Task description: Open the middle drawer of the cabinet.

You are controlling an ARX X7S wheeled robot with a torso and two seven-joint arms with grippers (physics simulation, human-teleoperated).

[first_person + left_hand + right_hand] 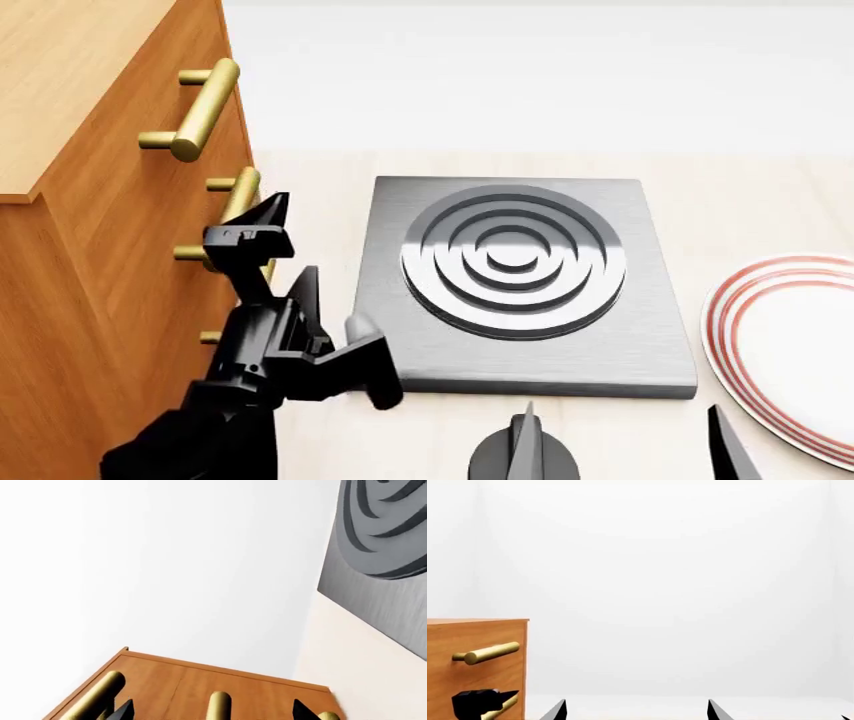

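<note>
The cabinet (pixel 127 215) stood just beside the grey hotplate (pixel 521 280). Its middle drawer (pixel 160 240) sat under the top one. The left gripper (pixel 267 232) had its fingers spread around the middle brass handle (pixel 238 205). The right gripper (pixel 621 445) was wide apart, holding nothing.

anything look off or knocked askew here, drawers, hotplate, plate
Nothing stands out. The cabinet fronts sit flush and closed, the hotplate lies flat and square on the table, and the plate rests level beside it. The left gripper is at the middle drawer's handle.
</note>
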